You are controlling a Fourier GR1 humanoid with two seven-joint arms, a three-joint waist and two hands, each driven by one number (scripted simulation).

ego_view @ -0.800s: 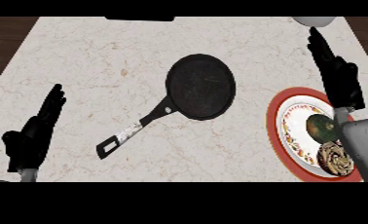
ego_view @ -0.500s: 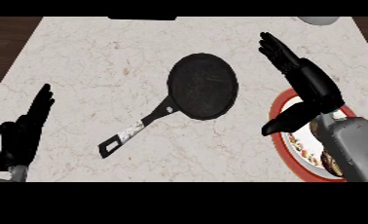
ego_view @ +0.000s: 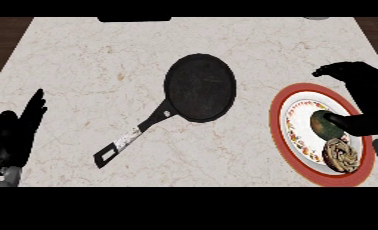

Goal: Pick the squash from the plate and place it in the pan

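Note:
A green and orange squash [ego_view: 322,124] lies on the red-rimmed patterned plate [ego_view: 282,124] at the right of the counter. My right hand [ego_view: 360,94] arches over the plate from the right edge. Its fingers [ego_view: 336,68] bend above the plate's far rim, well apart from the squash, while its thumb [ego_view: 345,121] rests against the squash's right side. The hand is not closed round it. The black pan [ego_view: 199,88] sits mid-counter with nothing in it, its handle [ego_view: 133,138] pointing to the lower left. My left hand [ego_view: 18,134] rests open at the lower left edge, fingers up.
A brown, patterned round item [ego_view: 341,154] lies on the plate just below the squash. A dark object [ego_view: 134,19] sits at the counter's far edge. Bare marble [ego_view: 88,69] lies left of the pan.
My right hand has pulled back from the gap between pan and plate to over the plate, its fingers now bent and its thumb at the squash. The left hand barely shifted.

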